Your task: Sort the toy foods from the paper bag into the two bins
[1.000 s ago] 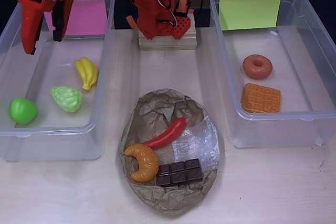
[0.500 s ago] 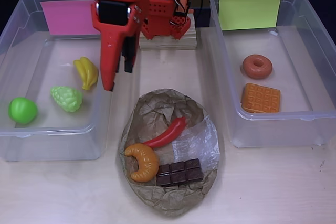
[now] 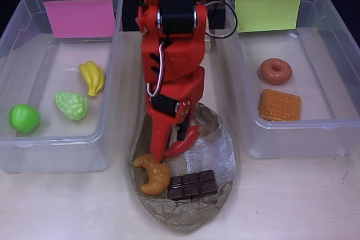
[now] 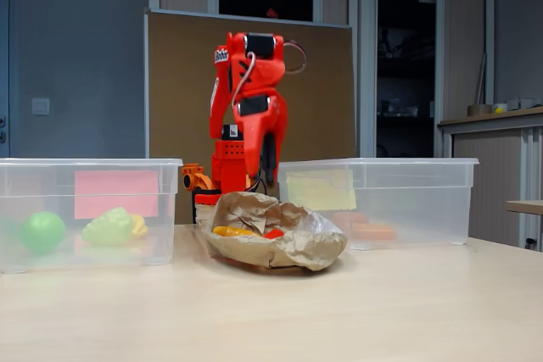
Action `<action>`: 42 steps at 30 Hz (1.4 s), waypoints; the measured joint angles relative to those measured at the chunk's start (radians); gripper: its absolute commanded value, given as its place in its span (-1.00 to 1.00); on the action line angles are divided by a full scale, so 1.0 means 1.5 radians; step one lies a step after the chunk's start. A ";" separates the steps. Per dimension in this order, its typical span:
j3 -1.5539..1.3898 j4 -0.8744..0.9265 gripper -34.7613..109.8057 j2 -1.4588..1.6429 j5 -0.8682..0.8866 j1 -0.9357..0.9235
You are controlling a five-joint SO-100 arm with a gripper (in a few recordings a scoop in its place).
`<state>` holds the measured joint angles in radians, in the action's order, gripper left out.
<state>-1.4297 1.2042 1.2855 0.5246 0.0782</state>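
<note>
Arm: your red arm (image 3: 171, 54) reaches down over the paper bag (image 3: 216, 155) on the table (image 3: 292, 195).
Fingers: the gripper (image 3: 171, 141) has its fingers apart, still above the red chili (image 3: 188, 139).
Bag: croissant (image 3: 151, 173) and chocolate bar (image 3: 192, 184) lie beside the chili.
Left bin (image 3: 17, 26), overhead view: pink sheet (image 3: 79, 17), bananas (image 3: 93, 77), grapes (image 3: 71, 105), green apple (image 3: 24, 118).
Right bin (image 3: 337, 49): yellow-green sheet (image 3: 268, 10), donut (image 3: 275, 71), waffle (image 3: 279, 105).
</note>
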 measured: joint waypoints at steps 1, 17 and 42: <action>0.001 -0.004 -0.09 -0.010 0.004 0.001; 0.016 -0.108 -0.12 -0.150 0.076 0.000; 0.073 -0.060 -0.16 -0.187 0.048 -0.050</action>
<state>-1.3208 1.1137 1.0048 0.5967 0.0031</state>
